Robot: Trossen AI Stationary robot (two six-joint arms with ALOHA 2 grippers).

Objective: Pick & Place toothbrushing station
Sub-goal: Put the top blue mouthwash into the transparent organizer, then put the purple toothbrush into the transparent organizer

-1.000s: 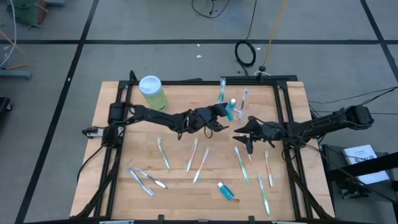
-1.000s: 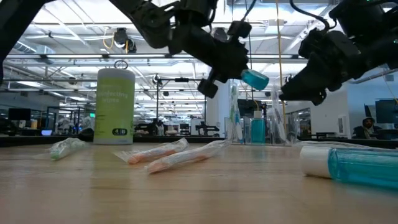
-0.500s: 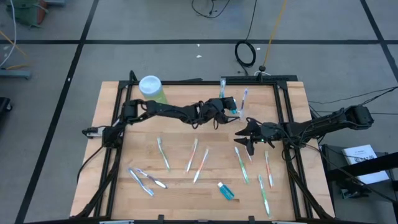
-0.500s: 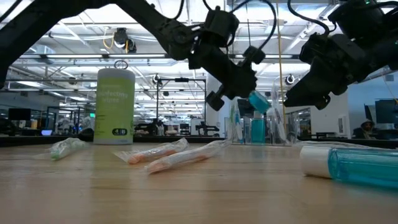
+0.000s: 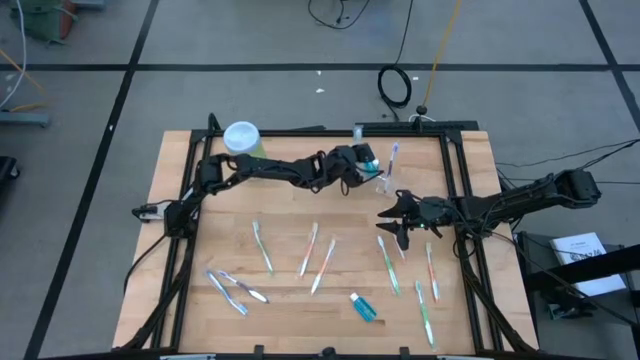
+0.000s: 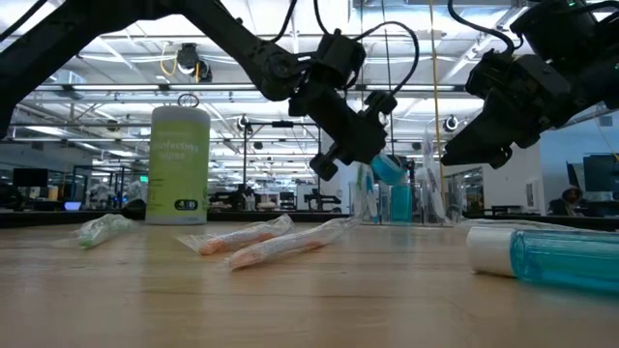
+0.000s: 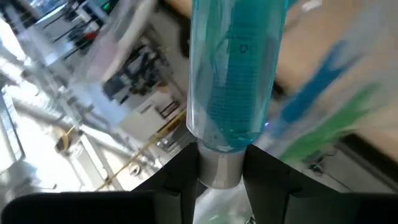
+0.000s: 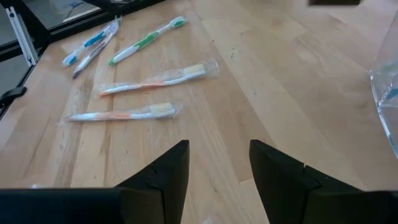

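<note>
Your tabletop [image 5: 290,310] carries the green canister [image 5: 244,141] at its far left corner. At the far middle stands the clear cup [image 5: 385,180], toothbrushes upright in it. Your left pincer [image 5: 360,160] is clenched on a blue mouthwash bottle [image 6: 389,168], held in the air beside that cup. Your right pincer [image 5: 392,218] hangs released above the tabletop, near the cup. Wrapped toothbrushes [image 5: 322,262] lie scattered nearer you, with another mouthwash bottle [image 5: 364,307] among them.

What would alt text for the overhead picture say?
Seen from above, the left gripper holds a blue mouthwash bottle at a clear cup near the wooden table's far edge. Wrapped toothbrushes lie scattered; the right gripper hovers open.
</note>
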